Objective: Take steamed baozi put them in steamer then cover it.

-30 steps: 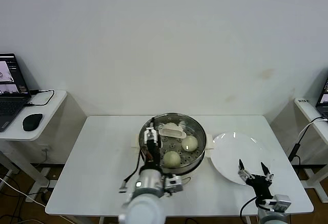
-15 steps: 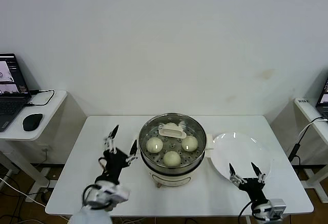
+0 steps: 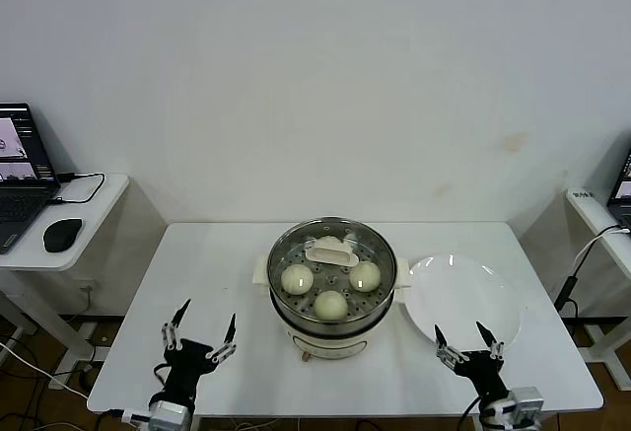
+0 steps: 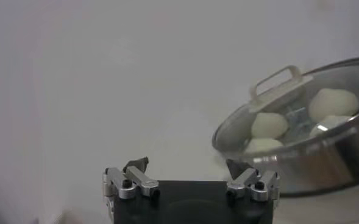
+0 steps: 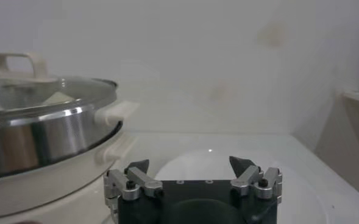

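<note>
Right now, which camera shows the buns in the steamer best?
The head view: it looks down at a slant through the lid and shows three buns whole, a possible fourth hidden under the handle. The left wrist view catches buns from the side through glass. The right wrist view shows mostly the steamer wall, buns barely visible.

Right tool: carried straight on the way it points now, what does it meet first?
Probably the white plate lying just ahead of the open right tool; past it only table and wall. The steamer sits off to one side, though depth is uncertain.
</note>
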